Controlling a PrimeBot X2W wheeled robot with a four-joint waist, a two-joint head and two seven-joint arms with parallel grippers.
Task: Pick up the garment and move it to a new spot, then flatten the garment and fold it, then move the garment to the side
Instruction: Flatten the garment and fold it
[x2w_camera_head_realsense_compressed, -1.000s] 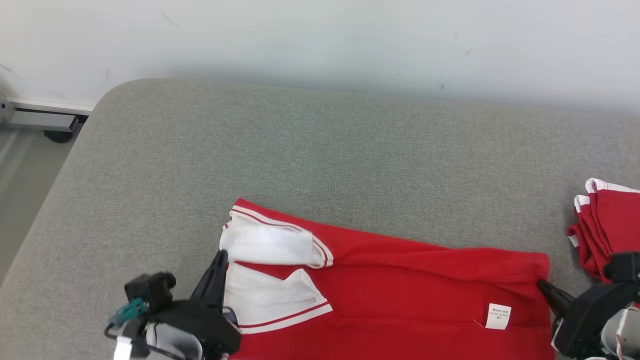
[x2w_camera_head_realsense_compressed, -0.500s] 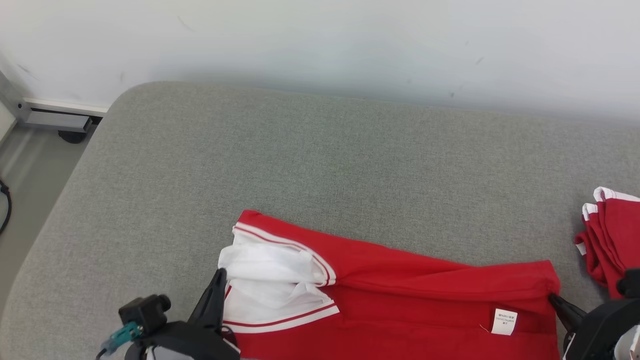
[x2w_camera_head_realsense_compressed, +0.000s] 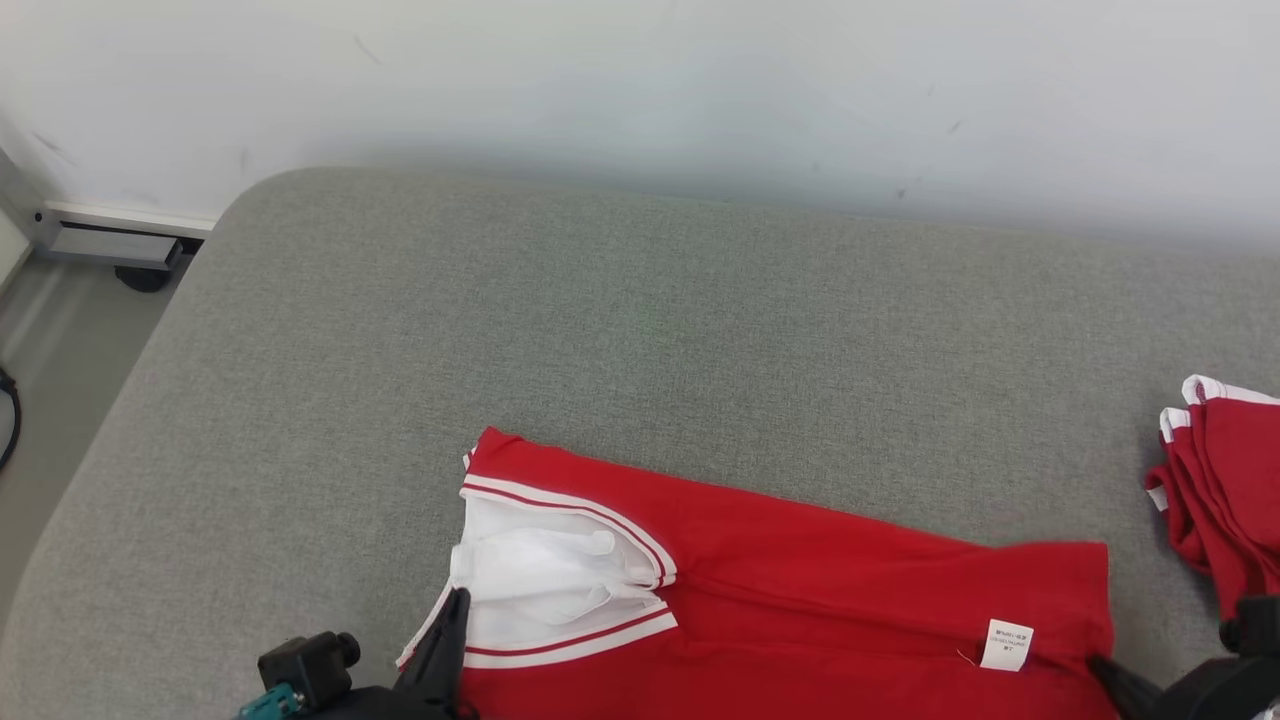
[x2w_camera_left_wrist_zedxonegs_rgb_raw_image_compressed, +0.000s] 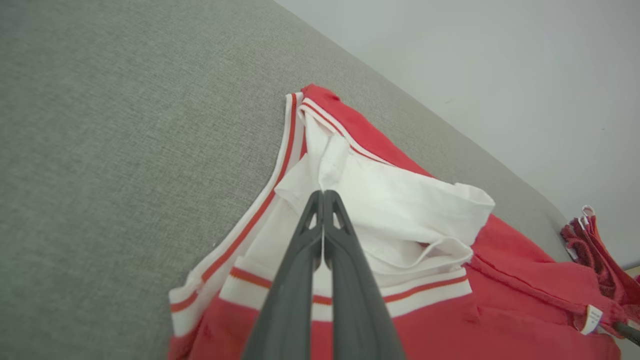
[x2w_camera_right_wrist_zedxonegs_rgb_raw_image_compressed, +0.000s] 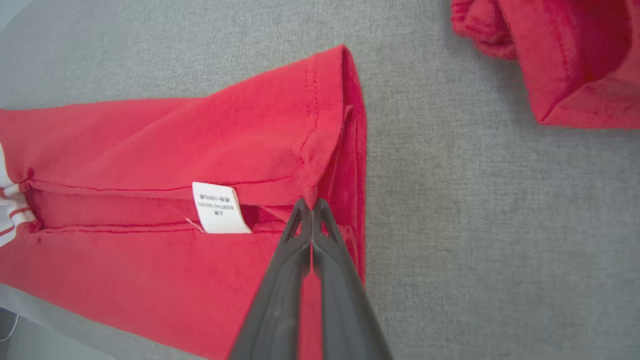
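Red garment (x2w_camera_head_realsense_compressed: 800, 580), white-trimmed end (x2w_camera_left_wrist_zedxonegs_rgb_raw_image_compressed: 390, 200) pinched by left hand (x2w_camera_left_wrist_zedxonegs_rgb_raw_image_compressed: 323, 192), opposite hem (x2w_camera_right_wrist_zedxonegs_rgb_raw_image_compressed: 350, 125) pinched by right hand (x2w_camera_right_wrist_zedxonegs_rgb_raw_image_compressed: 311, 201)

One white sewn-in label (x2w_camera_right_wrist_zedxonegs_rgb_raw_image_compressed: 217, 207) sits on the red garment (x2w_camera_right_wrist_zedxonegs_rgb_raw_image_compressed: 150, 135), near its hemmed end. It carries several lines of small print, too fine to read.

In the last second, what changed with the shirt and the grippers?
The left gripper and right gripper drew back toward the robot, dragging the garment along; its white collar flap sank flatter. Both stay shut on it; the red pile stays put.
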